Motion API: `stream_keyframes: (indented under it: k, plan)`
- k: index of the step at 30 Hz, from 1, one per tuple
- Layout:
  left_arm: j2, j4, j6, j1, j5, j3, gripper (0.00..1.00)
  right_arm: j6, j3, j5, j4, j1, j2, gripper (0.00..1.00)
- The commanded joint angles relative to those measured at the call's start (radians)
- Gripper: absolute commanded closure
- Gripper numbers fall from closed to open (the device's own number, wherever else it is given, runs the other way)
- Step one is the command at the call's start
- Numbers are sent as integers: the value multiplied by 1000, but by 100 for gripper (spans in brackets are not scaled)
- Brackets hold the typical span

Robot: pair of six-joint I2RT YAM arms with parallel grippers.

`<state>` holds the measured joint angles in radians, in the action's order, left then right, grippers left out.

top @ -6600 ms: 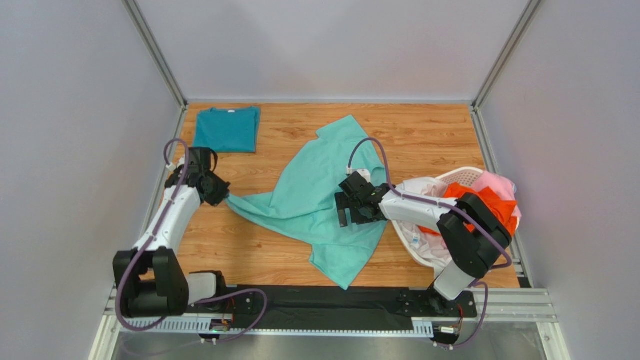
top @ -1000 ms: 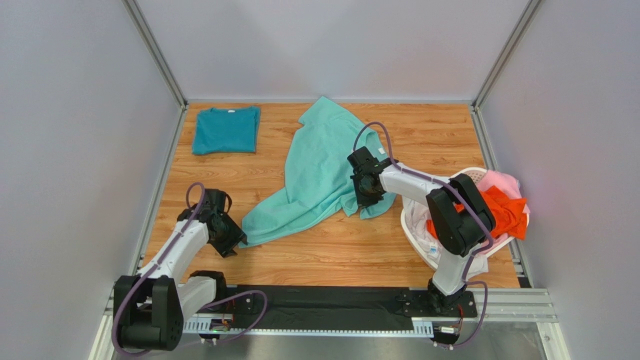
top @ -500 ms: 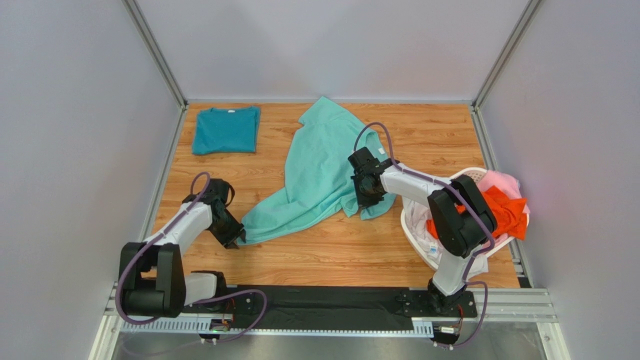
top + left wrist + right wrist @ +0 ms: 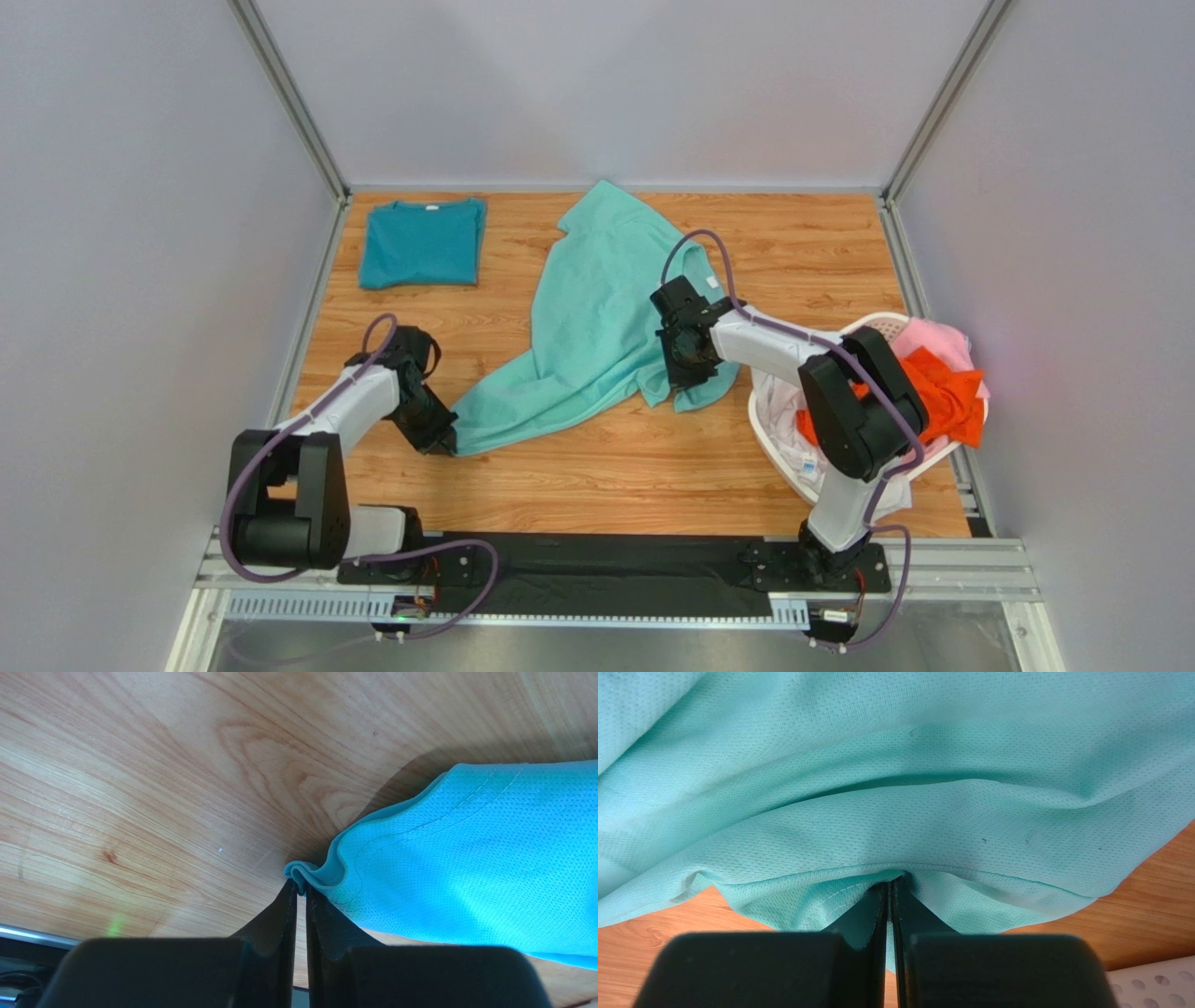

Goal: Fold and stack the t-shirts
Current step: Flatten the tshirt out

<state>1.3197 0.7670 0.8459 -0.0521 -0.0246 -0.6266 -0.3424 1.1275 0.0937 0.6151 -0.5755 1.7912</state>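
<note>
A light mint-aqua t-shirt [image 4: 589, 315] lies crumpled across the middle of the wooden table. Its near-left corner [image 4: 312, 875] is pinched between the tips of my left gripper [image 4: 438, 441], which is shut on it. My right gripper [image 4: 687, 367] is shut on a fold of the same shirt's hem [image 4: 899, 875] at its right side. A darker teal t-shirt [image 4: 421, 241] lies folded flat at the far left. Orange [image 4: 940, 392] and pink [image 4: 933, 340] t-shirts are heaped in the basket at the right.
A white plastic laundry basket [image 4: 786, 448] stands at the right edge of the table [image 4: 786, 266], beside my right arm. Grey walls close in the back and both sides. A black rail runs along the near edge.
My left gripper has moved a little forward and right to the shirt's near-left corner and closed on it. The right gripper and the shirt's bulk have stayed in place.
</note>
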Motion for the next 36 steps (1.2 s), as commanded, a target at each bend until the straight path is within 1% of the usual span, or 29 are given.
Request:
stream_keyframes:
  k: [1,2,6,9,11,12,13,15,16,17,18,19,20,22,23,24,25,29,32,35,36]
  plan:
    - [58,-129,-18,-3,75,31,92,8,-9,0,-15,-3,-44,99]
    - [61,-130,-19,-3,74,28,100,8,-9,1,-14,-3,-44,100]
    - [61,-129,-47,-3,48,16,100,17,-18,12,-8,-4,-70,100]
    - [4,-126,-54,-3,45,22,100,28,-25,32,9,-15,-102,100]
    - [-116,-120,-59,-3,32,28,100,51,-31,60,29,-40,-166,100]
    - [-117,-121,-59,-3,32,31,100,51,-31,66,38,-40,-167,100]
    - [-195,-120,-62,-3,31,34,100,59,-31,70,47,-47,-183,100]
    - [-281,-109,-59,-3,32,41,100,66,-35,92,75,-73,-252,100]
    - [-369,-104,-51,-3,8,42,100,75,-38,97,95,-87,-303,100]
    - [-416,-101,-45,-3,6,41,100,80,-40,97,104,-90,-325,100]
    - [-459,-97,-42,-3,-6,31,100,83,-41,101,115,-93,-354,100]
    - [-544,-94,-38,-3,-5,24,100,85,-41,109,126,-93,-380,100]
    - [-585,-83,-31,-3,-3,15,100,88,-37,121,149,-95,-432,100]
    - [-681,-61,-28,-3,23,-28,100,94,-25,138,172,-95,-478,100]
    - [-706,-32,-27,-3,23,-47,100,109,-11,143,184,-95,-528,100]
    - [-724,-15,-25,-3,67,-89,100,115,-3,143,189,-95,-550,100]
    - [-752,-5,-24,-3,72,-110,100,121,6,144,190,-95,-573,100]
    - [-774,21,-8,-3,80,-214,100,141,86,198,216,-95,-656,100]
    - [-764,22,1,-3,94,-333,100,167,185,231,228,-95,-700,100]
    - [-746,23,-1,-3,103,-410,100,195,306,262,232,-95,-733,100]
    - [-735,26,-2,-3,110,-468,100,206,339,268,232,-95,-737,100]
